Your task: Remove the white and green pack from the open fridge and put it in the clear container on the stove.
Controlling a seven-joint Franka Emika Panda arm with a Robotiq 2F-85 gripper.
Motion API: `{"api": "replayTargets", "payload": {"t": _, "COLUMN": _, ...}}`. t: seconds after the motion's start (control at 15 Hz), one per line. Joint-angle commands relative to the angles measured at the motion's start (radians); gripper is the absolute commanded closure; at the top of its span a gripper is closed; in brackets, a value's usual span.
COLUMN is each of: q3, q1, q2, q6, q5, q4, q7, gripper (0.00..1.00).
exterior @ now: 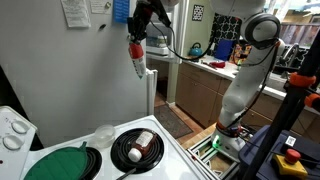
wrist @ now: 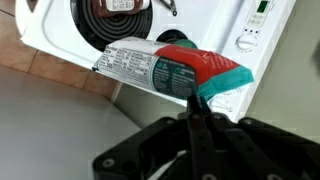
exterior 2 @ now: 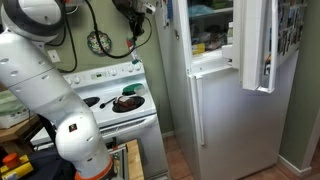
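Slippage is the risk: the flat white-and-green plastic pack (wrist: 170, 70) is clamped by one end only in the black gripper (wrist: 193, 102). It hangs beneath the fingers, and the small clear container (exterior: 104, 134) on the white stove (exterior: 172, 148), well below, could be missed.

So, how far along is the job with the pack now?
Done: the pack is out of the open fridge. In hand: the gripper holds it high over the stove. Left: lower it into the clear container and release.
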Motion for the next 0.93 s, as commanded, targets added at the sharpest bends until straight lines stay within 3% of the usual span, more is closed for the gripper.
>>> {"api": "replayTargets", "payload": {"t": 0.0, "q3": 0.031, "q1": 0.046, "q2": 0.065, "q6": 0.088, "q5": 0.122, "q4": -0.071, "q7": -0.147, "gripper": 1.00}}
{"api": "replayTargets", "payload": {"t": 0.47, "q3": 0.074, "q1": 0.094, "q2": 0.202, "q6": 0.164, "q5": 0.220, "q4": -0.138, "q7": -0.409, "gripper": 1.00}}
{"api": "replayTargets", "payload": {"t": 0.87, "q3": 0.100, "q1": 0.125, "q2": 0.281, "q6": 0.199, "q5": 0.237, "q4": -0.152, "q7": -0.497, "gripper": 1.00}}
